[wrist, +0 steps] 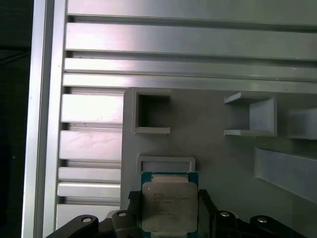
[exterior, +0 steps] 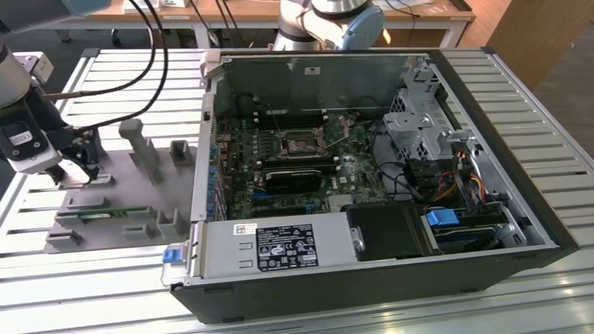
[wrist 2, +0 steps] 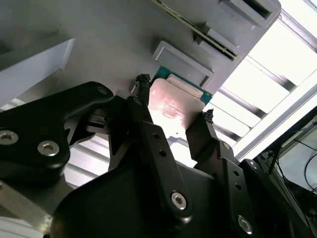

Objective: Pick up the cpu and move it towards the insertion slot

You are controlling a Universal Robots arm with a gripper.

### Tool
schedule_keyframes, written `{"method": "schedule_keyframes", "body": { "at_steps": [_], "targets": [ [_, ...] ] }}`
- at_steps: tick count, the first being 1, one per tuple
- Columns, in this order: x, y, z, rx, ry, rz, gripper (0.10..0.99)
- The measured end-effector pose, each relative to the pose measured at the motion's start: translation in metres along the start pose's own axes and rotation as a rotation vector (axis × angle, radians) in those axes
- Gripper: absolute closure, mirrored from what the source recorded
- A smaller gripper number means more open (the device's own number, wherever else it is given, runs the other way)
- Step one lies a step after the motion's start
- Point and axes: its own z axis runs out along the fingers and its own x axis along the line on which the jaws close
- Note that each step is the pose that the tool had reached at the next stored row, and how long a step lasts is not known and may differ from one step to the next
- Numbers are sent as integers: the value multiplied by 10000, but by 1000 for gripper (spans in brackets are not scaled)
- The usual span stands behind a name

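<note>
Black two-finger gripper [wrist 2: 176,98] clamped on silvery square cpu [wrist: 169,208], lid print illegible, at grey plastic tray [wrist: 218,163] edge; metal-framed insertion slot [exterior: 302,144] well apart.

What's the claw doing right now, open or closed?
Claw: closed on the cpu, gripping two opposite edges, at the grey tray.

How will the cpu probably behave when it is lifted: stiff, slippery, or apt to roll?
The cpu looks like a thin flat plate with straight edges, so probably stiff and light. Its smooth metal top reflects light, so it may slip. Being flat and square, it should not roll.
</note>
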Motion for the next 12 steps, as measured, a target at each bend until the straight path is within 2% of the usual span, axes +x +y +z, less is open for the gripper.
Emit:
{"method": "schedule_keyframes", "body": {
  "at_steps": [12],
  "targets": [
    [-6,16,-384,1,-38,-1,545]
  ]
}}
